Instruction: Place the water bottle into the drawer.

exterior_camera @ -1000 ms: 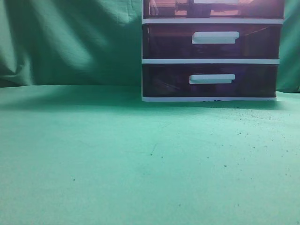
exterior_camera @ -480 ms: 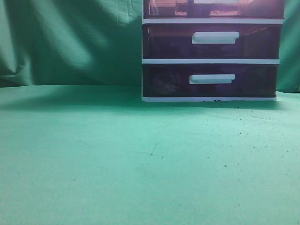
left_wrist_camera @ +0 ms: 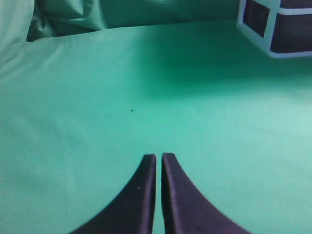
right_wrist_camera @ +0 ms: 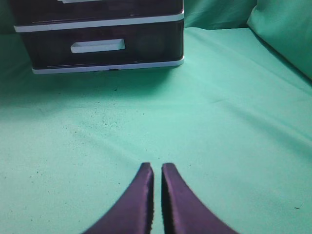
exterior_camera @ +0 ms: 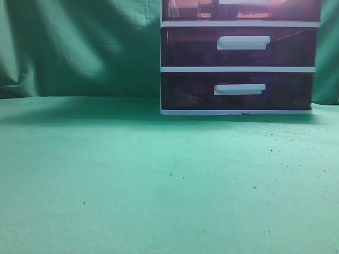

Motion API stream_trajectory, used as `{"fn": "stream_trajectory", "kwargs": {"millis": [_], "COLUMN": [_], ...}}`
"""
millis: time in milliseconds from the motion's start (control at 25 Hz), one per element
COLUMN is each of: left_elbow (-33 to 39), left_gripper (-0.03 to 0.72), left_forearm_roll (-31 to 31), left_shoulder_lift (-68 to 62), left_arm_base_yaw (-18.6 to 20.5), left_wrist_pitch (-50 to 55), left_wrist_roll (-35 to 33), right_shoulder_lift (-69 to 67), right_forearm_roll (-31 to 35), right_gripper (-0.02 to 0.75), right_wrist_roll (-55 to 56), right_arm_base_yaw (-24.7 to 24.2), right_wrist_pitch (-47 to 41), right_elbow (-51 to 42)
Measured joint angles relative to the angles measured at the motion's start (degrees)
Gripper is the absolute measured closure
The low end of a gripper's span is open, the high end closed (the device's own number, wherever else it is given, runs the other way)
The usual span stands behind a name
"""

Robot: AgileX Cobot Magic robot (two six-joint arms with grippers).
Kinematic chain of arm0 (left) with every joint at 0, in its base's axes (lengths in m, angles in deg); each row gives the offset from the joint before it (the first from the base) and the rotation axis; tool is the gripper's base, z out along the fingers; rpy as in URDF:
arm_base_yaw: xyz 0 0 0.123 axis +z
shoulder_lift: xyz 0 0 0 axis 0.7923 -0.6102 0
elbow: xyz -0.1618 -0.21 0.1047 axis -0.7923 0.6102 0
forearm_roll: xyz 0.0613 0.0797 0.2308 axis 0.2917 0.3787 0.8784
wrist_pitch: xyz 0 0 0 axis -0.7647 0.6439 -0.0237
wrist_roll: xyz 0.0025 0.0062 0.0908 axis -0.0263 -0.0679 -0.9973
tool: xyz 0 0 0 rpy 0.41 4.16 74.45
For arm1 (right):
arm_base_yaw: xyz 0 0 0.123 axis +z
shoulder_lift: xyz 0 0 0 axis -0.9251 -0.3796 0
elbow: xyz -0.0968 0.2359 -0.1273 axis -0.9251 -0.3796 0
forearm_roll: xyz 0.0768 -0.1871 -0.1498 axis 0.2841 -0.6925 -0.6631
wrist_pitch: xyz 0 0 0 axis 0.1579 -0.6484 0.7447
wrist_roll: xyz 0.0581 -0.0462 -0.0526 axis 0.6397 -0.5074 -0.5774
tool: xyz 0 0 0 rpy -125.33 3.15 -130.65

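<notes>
The drawer (exterior_camera: 185, 10) is the top one of the white-framed unit (exterior_camera: 238, 69), cut off by the upper edge of the exterior view. Its dark see-through front sits flush with the frame, with pinkish reflections behind it. The water bottle is not in view in any frame. My left gripper (left_wrist_camera: 159, 156) is shut and empty above the green cloth, with the unit's corner (left_wrist_camera: 273, 29) far off at its upper right. My right gripper (right_wrist_camera: 157, 165) is shut and empty, facing the unit's lower drawers (right_wrist_camera: 102, 46) from a distance. Neither gripper shows in the exterior view.
Green cloth (exterior_camera: 159, 174) covers the table and hangs in folds behind it (exterior_camera: 79, 47). Two like drawers with white handles (exterior_camera: 242, 42) (exterior_camera: 239, 89) sit below the top one. Dark specks dot the cloth in front of the unit.
</notes>
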State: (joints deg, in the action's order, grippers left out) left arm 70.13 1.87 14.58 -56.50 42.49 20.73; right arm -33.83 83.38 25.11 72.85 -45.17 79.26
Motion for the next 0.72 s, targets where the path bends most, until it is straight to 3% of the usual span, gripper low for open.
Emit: {"fn": "stream_trajectory", "kwargs": {"millis": [720], "left_elbow": [1.3], "left_gripper": [0.688], "left_forearm_roll": [0.0], "left_shoulder_lift": [0.0], "left_arm_base_yaw": [0.4], "left_wrist_pitch": [2.2], "left_wrist_roll": [-0.3], "right_shoulder_lift": [0.0], "right_forearm_roll": [0.0], "right_gripper": [0.691], "right_wrist_roll": [0.0], "right_arm_base_yaw": [0.0], "right_wrist_pitch": [0.0], "right_elbow": [0.0]}}
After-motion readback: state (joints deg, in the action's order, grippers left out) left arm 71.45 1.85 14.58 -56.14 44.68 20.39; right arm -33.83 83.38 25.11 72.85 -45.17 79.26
